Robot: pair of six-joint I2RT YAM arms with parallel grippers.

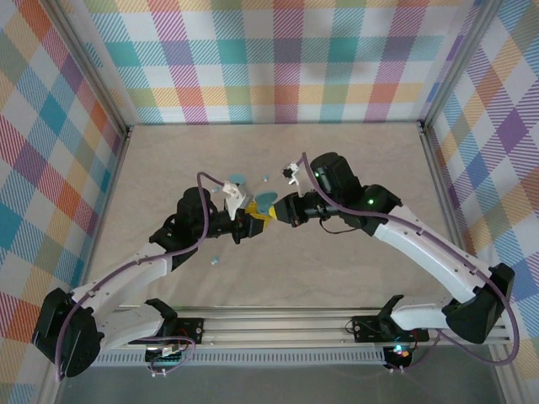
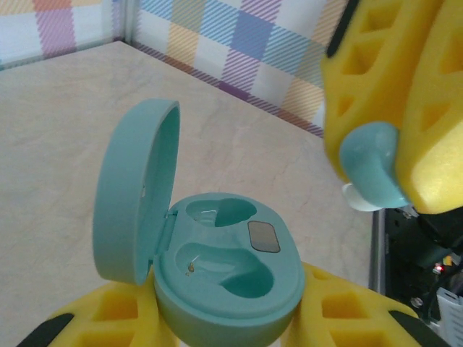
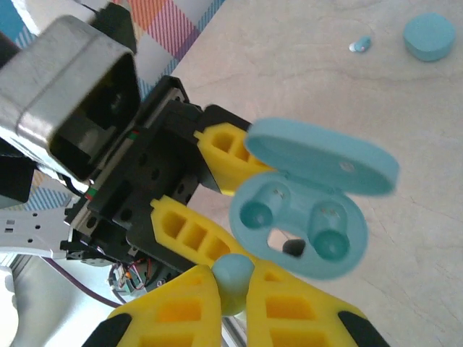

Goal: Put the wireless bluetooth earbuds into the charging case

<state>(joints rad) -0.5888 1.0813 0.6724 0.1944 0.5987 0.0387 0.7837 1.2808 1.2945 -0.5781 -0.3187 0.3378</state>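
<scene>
My left end effector (image 2: pixel 231 322) grips the open charging case (image 2: pixel 231 267), both wells empty; the right end effector (image 3: pixel 233 289) pinches one earbud (image 2: pixel 370 163) near it. None seated yet.

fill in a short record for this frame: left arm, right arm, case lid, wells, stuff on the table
left fingers: shut on the open charging case
right fingers: shut on one earbud, close beside the case, not yet inserted
lid: hinged up, open
wells: both empty
table: a closed case with a loose earbud lying near it
</scene>
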